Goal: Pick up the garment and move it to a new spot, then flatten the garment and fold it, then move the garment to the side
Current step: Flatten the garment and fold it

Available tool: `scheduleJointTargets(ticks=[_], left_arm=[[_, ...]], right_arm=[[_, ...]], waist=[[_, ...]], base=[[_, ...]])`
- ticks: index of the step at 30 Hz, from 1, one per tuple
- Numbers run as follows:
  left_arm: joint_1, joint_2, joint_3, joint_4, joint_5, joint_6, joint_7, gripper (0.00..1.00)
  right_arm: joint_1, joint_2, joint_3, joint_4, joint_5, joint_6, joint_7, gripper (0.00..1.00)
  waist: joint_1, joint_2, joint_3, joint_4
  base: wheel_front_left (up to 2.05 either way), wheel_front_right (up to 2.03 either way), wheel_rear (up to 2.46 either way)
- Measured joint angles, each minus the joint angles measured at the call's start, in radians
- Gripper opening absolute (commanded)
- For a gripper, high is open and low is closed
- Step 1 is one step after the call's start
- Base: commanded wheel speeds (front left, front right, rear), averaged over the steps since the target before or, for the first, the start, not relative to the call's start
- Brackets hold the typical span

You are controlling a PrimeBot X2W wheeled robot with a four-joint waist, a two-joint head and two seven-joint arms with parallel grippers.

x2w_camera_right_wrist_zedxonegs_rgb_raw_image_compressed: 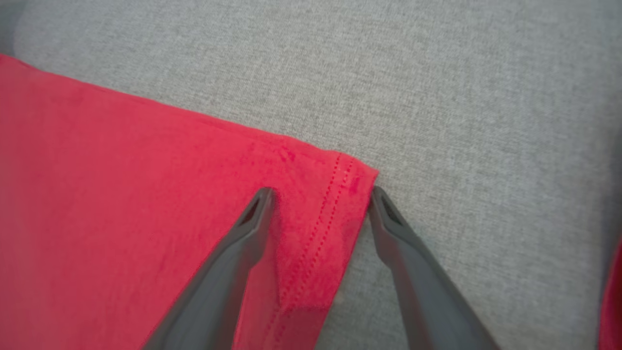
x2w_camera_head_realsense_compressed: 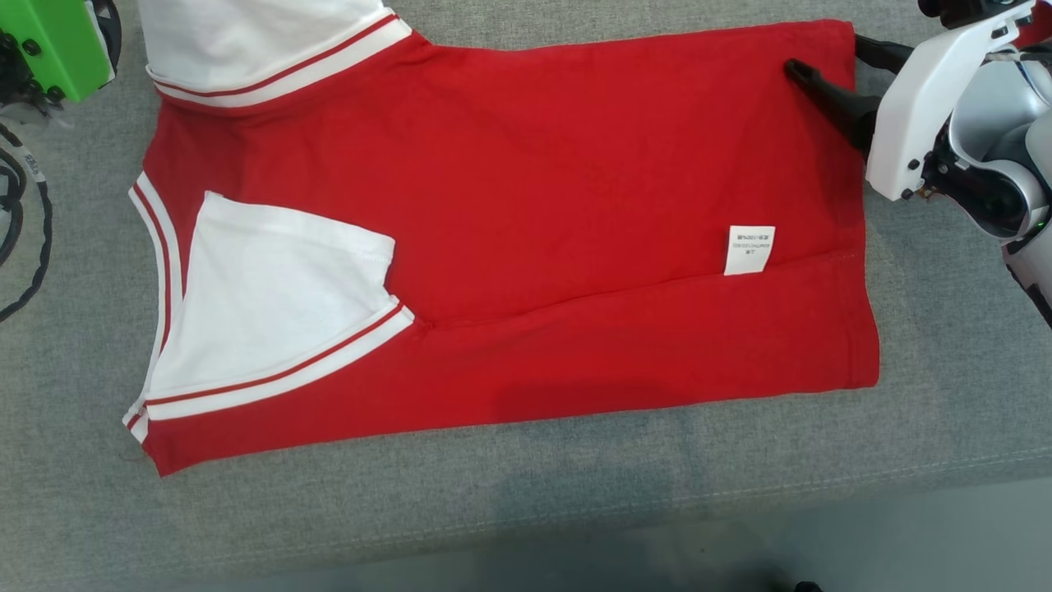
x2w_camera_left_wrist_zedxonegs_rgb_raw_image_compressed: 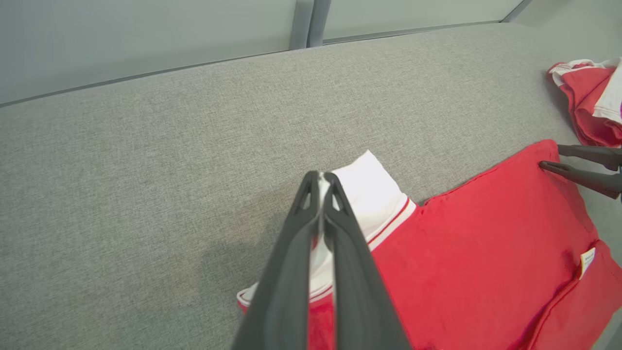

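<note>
I found the red garment [x2w_camera_head_realsense_compressed: 534, 205] lying flat on the grey fabric surface [x2w_camera_head_realsense_compressed: 575, 510], its near side folded over and a white label [x2w_camera_head_realsense_compressed: 749, 249] showing. My right hand [x2w_camera_right_wrist_zedxonegs_rgb_raw_image_compressed: 320, 194] stood spread astride the hem corner, one finger on the cloth and the other just off its edge. My left hand [x2w_camera_left_wrist_zedxonegs_rgb_raw_image_compressed: 320, 177] was pressed together over the white sleeve [x2w_camera_left_wrist_zedxonegs_rgb_raw_image_compressed: 374, 194]. Whether it pinched cloth, I could not tell.
</note>
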Motion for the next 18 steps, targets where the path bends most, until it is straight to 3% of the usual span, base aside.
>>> scheduleJointTargets(ticks=[2, 4, 10, 12, 18], left_arm=[[0.000, 0.004, -0.003, -0.001, 0.000, 0.000, 0.000, 0.00], [0.000, 0.009, -0.005, -0.003, 0.000, 0.000, 0.000, 0.00], [0.000, 0.015, -0.013, -0.004, -0.006, 0.000, 0.000, 0.00], [0.000, 0.016, -0.016, -0.005, -0.006, 0.000, 0.000, 0.00], [0.000, 0.024, -0.022, -0.007, -0.009, 0.000, 0.000, 0.00]], right_arm=[[-0.002, 0.001, -0.002, 0.007, 0.000, 0.000, -0.002, 0.81], [-0.006, 0.002, -0.005, 0.016, 0.000, -0.001, -0.003, 0.53], [-0.018, 0.007, -0.007, 0.039, 0.000, -0.001, -0.012, 0.24], [-0.019, 0.010, -0.007, 0.045, 0.000, -0.001, -0.019, 0.00], [-0.020, 0.015, -0.005, 0.052, -0.009, 0.000, -0.038, 0.00]], waist=[[0.0000, -0.0001, 0.001, 0.002], [-0.0001, 0.0000, 0.001, 0.003], [-0.0001, 0.0000, 0.003, 0.005], [0.0000, 0.0000, 0.003, 0.006], [0.0000, 0.0000, 0.000, 0.005]], base=[[0.00, 0.00, 0.00], [0.00, 0.00, 0.00], [0.00, 0.00, 0.00], [0.00, 0.00, 0.00], [0.00, 0.00, 0.00]])
